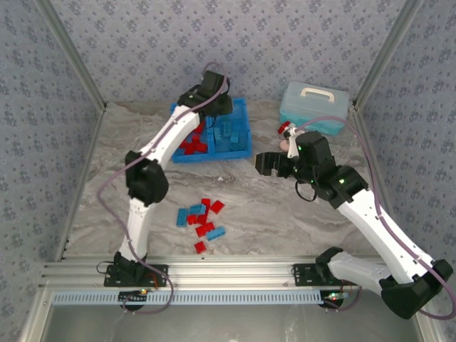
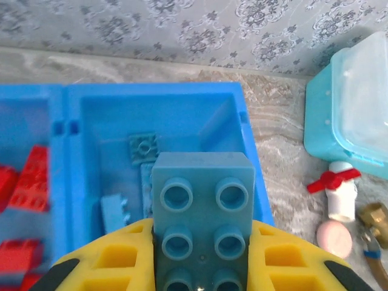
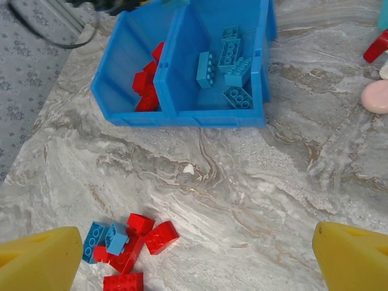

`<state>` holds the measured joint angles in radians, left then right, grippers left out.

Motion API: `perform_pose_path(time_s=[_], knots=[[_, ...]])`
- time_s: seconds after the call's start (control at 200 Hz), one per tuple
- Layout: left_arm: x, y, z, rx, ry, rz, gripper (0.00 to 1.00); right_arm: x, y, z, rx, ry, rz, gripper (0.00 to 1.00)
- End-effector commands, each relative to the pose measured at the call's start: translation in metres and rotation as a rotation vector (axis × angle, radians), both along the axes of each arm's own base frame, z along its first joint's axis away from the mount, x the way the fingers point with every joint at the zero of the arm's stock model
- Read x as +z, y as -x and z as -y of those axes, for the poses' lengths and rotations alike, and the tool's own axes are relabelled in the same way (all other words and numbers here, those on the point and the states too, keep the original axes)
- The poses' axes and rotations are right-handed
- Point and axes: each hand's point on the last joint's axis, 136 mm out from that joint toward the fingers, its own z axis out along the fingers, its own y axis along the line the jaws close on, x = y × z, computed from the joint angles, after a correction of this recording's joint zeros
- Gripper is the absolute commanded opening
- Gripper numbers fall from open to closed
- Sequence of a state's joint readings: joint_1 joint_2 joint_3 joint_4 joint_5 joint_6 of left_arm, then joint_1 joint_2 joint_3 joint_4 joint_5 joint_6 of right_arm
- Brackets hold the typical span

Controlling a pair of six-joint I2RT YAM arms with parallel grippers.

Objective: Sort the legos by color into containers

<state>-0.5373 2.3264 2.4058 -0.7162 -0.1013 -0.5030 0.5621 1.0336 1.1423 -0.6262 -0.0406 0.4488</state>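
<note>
Sorting in progress: my left gripper [image 2: 203, 260] grips a light blue brick [image 2: 203, 188] over the tray's right compartment [image 2: 188, 115], with blue bricks [image 2: 143, 147] lying just ahead. Best to release low and centred, clear of the divider [image 2: 65, 182]. My right gripper [image 3: 194, 257] hangs wide open, the loose legos [image 3: 130, 242] below its left finger.

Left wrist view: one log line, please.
left tool shut on light blue lego | above blue tray's right compartment | right tool open
</note>
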Motion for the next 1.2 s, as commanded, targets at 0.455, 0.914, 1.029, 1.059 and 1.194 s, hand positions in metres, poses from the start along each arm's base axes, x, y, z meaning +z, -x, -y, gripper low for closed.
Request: perform_pose_path(time_s=[0.455, 0.914, 1.029, 1.059, 1.194], knots=[[0.007, -0.002, 0.016, -0.089, -0.085, 0.038, 0.55, -0.008, 0.000, 0.004, -0.024, -0.003, -0.033, 1.00], [0.117, 0.116, -0.028, -0.176, -0.092, 0.125, 0.54, -0.020, -0.010, -0.004, -0.015, 0.007, -0.056, 1.00], [0.085, 0.168, -0.064, -0.160, -0.105, 0.084, 0.54, -0.021, -0.017, -0.008, -0.007, 0.007, -0.046, 1.00], [0.074, 0.183, -0.075, -0.151, -0.112, 0.066, 0.54, -0.021, -0.018, -0.009, -0.004, 0.008, -0.047, 1.00], [0.014, 0.249, -0.123, -0.102, -0.146, -0.062, 0.53, -0.027, -0.025, -0.015, 0.012, 0.008, -0.060, 1.00]])
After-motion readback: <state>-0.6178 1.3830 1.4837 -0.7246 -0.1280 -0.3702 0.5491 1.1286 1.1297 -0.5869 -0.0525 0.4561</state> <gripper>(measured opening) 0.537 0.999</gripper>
